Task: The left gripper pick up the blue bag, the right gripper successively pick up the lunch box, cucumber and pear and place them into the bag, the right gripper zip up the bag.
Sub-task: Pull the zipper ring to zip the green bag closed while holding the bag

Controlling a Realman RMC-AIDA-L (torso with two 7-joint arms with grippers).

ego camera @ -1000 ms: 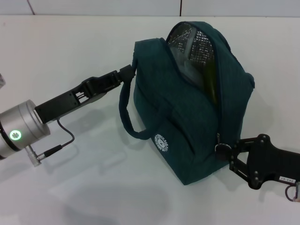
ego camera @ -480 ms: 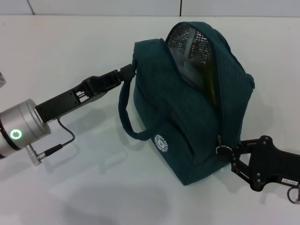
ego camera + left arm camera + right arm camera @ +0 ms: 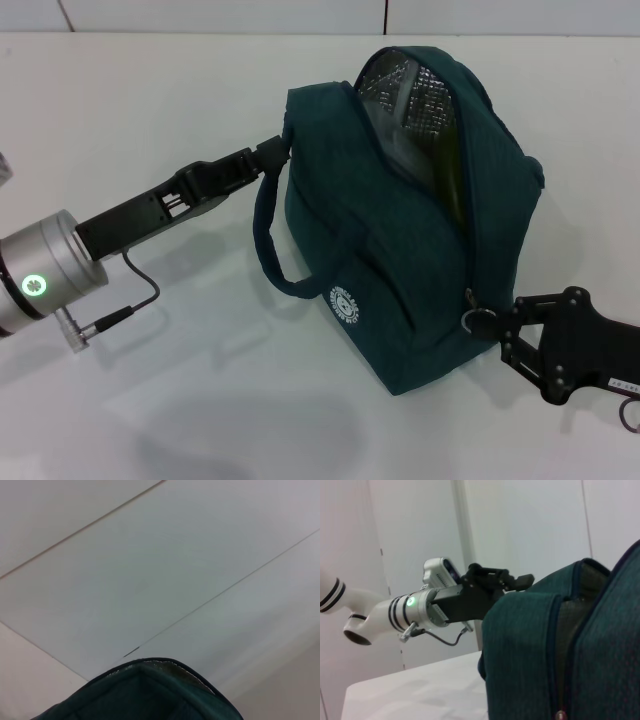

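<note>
Blue bag [image 3: 400, 240]: stands upright on the white table [image 3: 150, 110], between the 2 arms; its zip is open along the top and down the right-hand end, showing silver foil lining.
Right gripper [image 3: 505, 330]: nearest the camera, low at the bag's right end; its black fingers are nearly shut, their tips closed on the zipper pull [image 3: 478, 318].
Zipper pull: metal ring hanging at the bottom of the open zip track, near the bag's base.
Logo [image 3: 344, 303]: round and white, low on the side panel facing the camera.
Handle [image 3: 275, 245]: 1 loop droops down the near side of the bag.
Left gripper [image 3: 270, 155]: reaches in from the left at the bag's upper left corner; its tips are part open around the bag's fabric edge where the handle joins. The right wrist view shows it above that corner [image 3: 512, 582].
Cucumber [image 3: 452, 170]: dark green, seen inside the opening, leaning against the right wall.
Lunch box: a pale shape shows inside below the foil; I cannot tell its outline.
Pear: not seen inside the opening.
</note>
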